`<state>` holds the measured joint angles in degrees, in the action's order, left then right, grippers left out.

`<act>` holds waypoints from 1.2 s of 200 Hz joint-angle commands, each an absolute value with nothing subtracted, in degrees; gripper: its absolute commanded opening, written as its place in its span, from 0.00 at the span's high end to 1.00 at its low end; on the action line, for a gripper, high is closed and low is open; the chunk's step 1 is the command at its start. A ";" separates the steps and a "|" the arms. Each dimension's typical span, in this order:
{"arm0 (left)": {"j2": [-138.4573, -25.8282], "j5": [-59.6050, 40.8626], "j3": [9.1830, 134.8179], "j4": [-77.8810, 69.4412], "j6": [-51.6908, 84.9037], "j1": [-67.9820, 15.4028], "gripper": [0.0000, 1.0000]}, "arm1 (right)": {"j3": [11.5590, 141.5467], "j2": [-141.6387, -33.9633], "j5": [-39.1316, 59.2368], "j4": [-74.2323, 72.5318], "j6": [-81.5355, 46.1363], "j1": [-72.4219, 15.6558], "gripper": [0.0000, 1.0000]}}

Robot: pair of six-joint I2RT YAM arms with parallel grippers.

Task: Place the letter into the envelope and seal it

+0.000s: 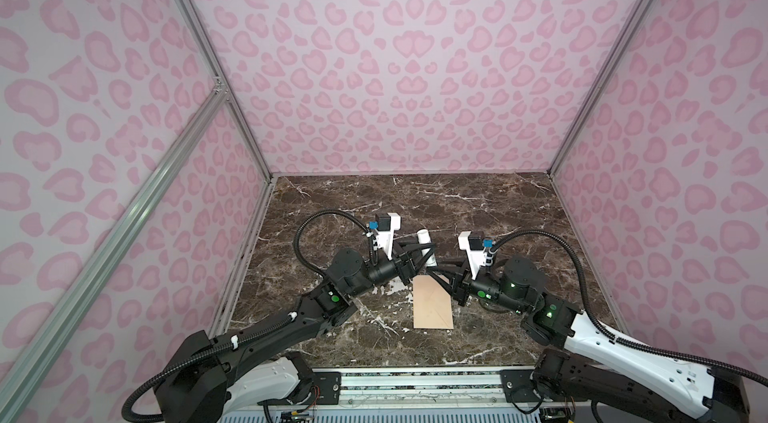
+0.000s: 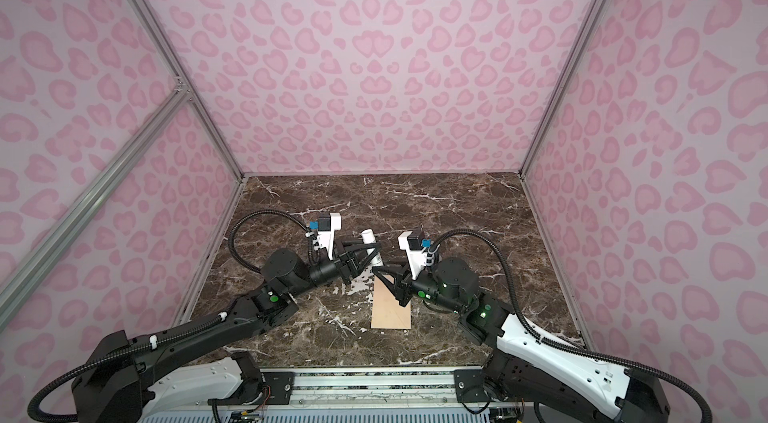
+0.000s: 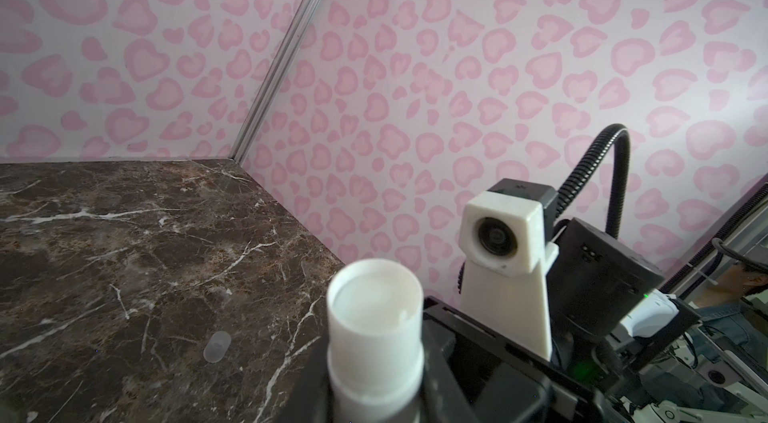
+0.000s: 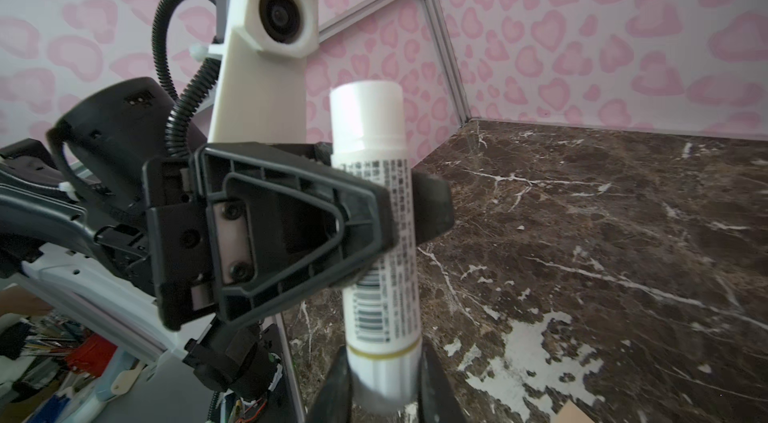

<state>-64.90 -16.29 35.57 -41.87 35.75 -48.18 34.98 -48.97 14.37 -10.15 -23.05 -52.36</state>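
The left tool (image 4: 405, 217) pinches the white cylindrical glue stick (image 4: 365, 122) mid-body, steadying it just past the peach-tan paper envelope (image 1: 432, 308), which lies flat on the brown marble bench (image 1: 498, 213). The right tool (image 4: 384, 383) clasps the stick's lower end, probably to twist it ready for sealing. No letter shows.

Pale pink walls (image 1: 395, 47) carry darker pink blotches. The table (image 1: 478, 209) is white-veined brown marble. The envelope (image 1: 432, 304) is peach-tan, the tube (image 4: 374, 130) white.

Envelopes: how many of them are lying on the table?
1. The envelope lies flat on the table, front centre, its far corner covered by the right hand. No other one shows.
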 commanded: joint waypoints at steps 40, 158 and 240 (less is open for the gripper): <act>-65.95 -4.81 34.98 -37.26 33.07 -48.90 0.96 | 36.84 -46.99 -7.75 -12.06 -13.39 -62.22 0.81; -63.72 -1.58 34.20 -36.70 33.10 -49.07 0.96 | 38.06 -46.63 -23.16 -9.40 -6.33 -71.30 0.58; -59.39 -12.62 31.32 -42.93 38.10 -43.46 0.96 | 27.80 -38.69 9.15 -15.84 -19.43 -48.30 0.56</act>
